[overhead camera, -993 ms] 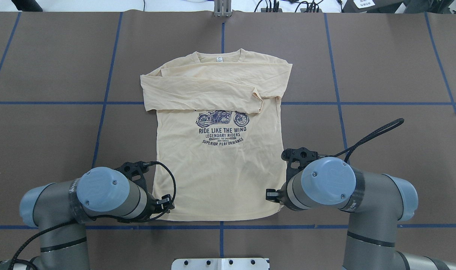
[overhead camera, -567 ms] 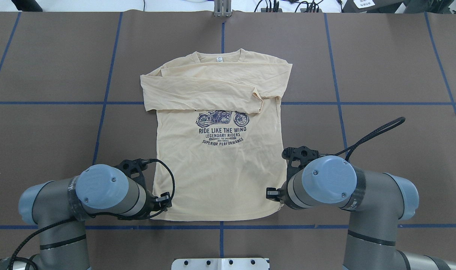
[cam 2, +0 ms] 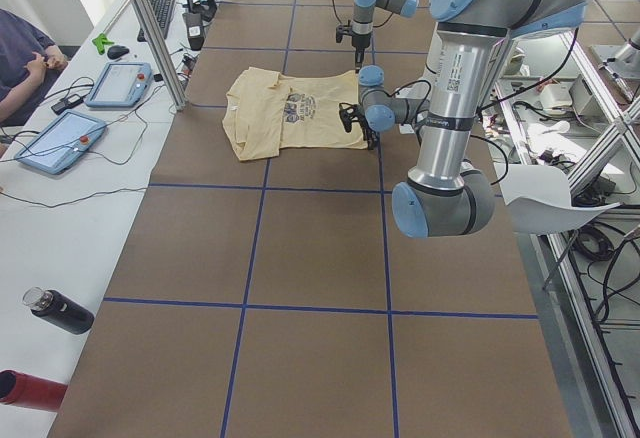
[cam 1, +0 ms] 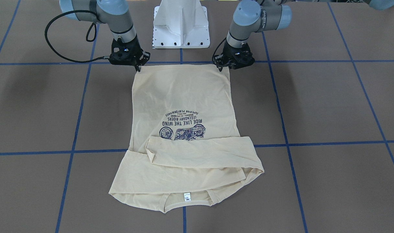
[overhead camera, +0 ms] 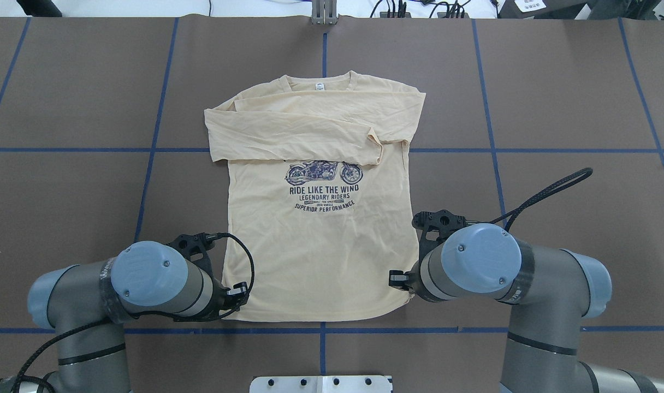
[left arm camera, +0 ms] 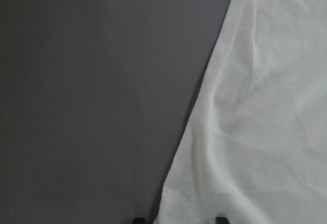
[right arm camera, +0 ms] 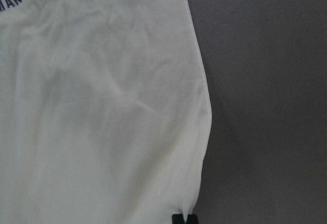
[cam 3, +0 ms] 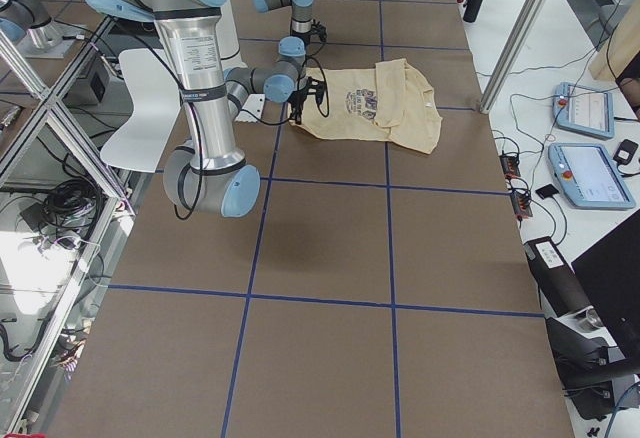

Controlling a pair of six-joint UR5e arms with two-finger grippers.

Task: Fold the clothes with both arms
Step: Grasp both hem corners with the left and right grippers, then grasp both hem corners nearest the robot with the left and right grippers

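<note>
Exterior front-facing view: the shirt (cam 1: 184, 97) is laid flat and print up on the brown table (cam 1: 330, 106), with its sleeves folded across the chest and its collar at the edge away from the robot. The right gripper (cam 1: 138, 67) and the left gripper (cam 1: 221, 67) are lowered onto the two hem corners. Overhead exterior view: both wrists are seen just beside the ends of the hem. Left wrist-mounted view: the fingertips (left arm camera: 220, 219) are held spread, with the shirt's side edge lying between them. Right wrist-mounted view: the fingertips (right arm camera: 178, 219) are pressed together on the shirt's corner.
</note>
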